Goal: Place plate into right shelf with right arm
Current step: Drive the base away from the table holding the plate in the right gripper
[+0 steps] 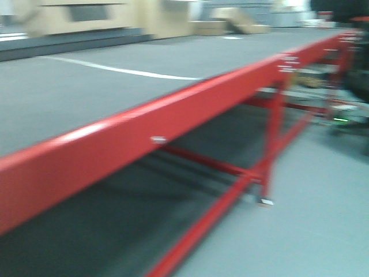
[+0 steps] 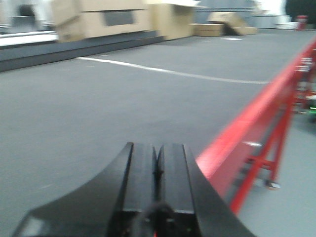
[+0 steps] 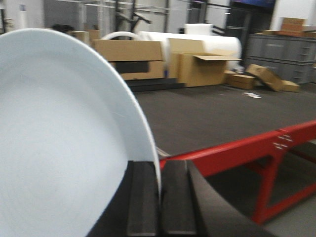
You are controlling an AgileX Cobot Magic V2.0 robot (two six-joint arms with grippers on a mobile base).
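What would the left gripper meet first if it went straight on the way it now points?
Probably nothing near: the left gripper points along above the dark table top, and the way looks free up to the distant cardboard boxes; depth is unclear.

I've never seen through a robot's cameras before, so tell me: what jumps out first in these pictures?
The big white plate fills the left of the right wrist view, standing on edge with its rim pinched in the right gripper. Next comes the long red-framed table with its dark top, running diagonally across the front view. In the left wrist view, the left gripper is shut on nothing, over that dark top.
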